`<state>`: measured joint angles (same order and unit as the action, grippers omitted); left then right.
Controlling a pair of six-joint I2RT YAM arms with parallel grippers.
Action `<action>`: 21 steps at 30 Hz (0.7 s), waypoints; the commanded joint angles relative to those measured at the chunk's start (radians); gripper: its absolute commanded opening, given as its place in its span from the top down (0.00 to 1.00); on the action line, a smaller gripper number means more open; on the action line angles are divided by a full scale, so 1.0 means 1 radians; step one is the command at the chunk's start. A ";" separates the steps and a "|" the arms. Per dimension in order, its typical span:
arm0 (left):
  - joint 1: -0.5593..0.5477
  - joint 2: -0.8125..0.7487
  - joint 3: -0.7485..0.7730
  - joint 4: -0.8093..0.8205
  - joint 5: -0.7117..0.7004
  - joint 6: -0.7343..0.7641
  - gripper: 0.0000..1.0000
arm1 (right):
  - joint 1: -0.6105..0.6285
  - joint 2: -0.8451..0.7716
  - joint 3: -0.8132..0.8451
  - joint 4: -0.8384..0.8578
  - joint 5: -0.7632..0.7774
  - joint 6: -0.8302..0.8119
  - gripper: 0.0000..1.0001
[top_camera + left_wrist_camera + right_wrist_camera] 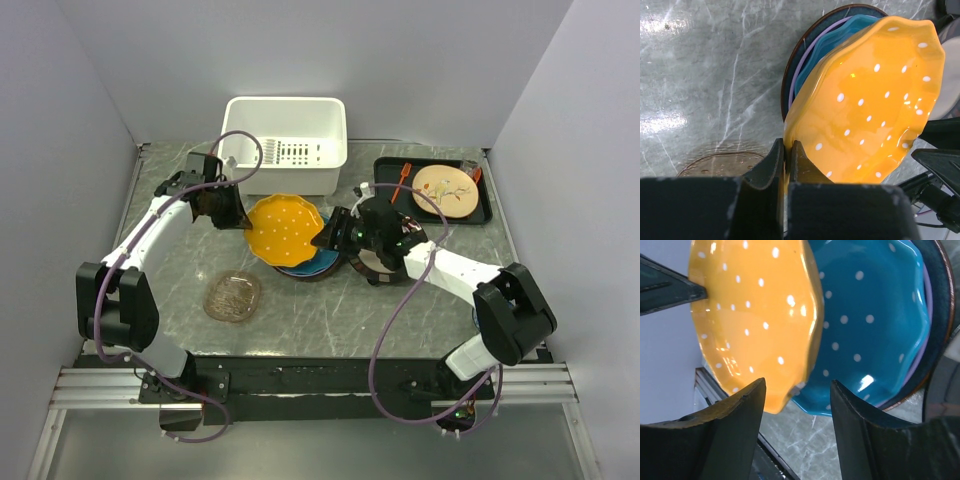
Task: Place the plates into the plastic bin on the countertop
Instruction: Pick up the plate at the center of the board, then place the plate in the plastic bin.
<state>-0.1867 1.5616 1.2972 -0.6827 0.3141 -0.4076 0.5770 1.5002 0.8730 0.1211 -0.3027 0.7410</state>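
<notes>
The orange dotted scalloped plate [283, 228] [875, 105] [755, 315] is lifted and tilted above the stack. My left gripper [243, 218] [787, 150] is shut on its left rim. Below it lies a stack topped by the teal dotted plate [310, 264] [840, 37] [870, 325], with a lavender rim and a dark plate under that. My right gripper [327, 236] [797, 387] stands open at the orange plate's right edge, that edge showing between its fingers without contact. The white plastic bin [285, 145] sits behind, nothing visible in it. An amber glass plate [232, 296] [720, 165] lies at front left.
A flat black tray [385, 172] with a tan round plate [444, 190] and orange cutlery sits at back right. Another dark-rimmed plate [372, 268] lies partly under my right arm. Grey walls close in the left, back and right sides.
</notes>
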 commanded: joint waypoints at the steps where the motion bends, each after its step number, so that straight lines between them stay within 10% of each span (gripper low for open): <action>1: 0.001 -0.075 0.050 0.057 0.089 -0.016 0.99 | -0.008 -0.032 -0.009 0.071 -0.027 0.006 0.37; 21: 0.006 -0.051 0.189 0.025 0.025 -0.013 0.99 | -0.009 -0.156 -0.039 0.020 0.031 -0.029 0.18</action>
<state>-0.1841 1.5604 1.3739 -0.7162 0.2893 -0.4046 0.5751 1.3891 0.8448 0.1371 -0.2924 0.7338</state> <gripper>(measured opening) 0.043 0.814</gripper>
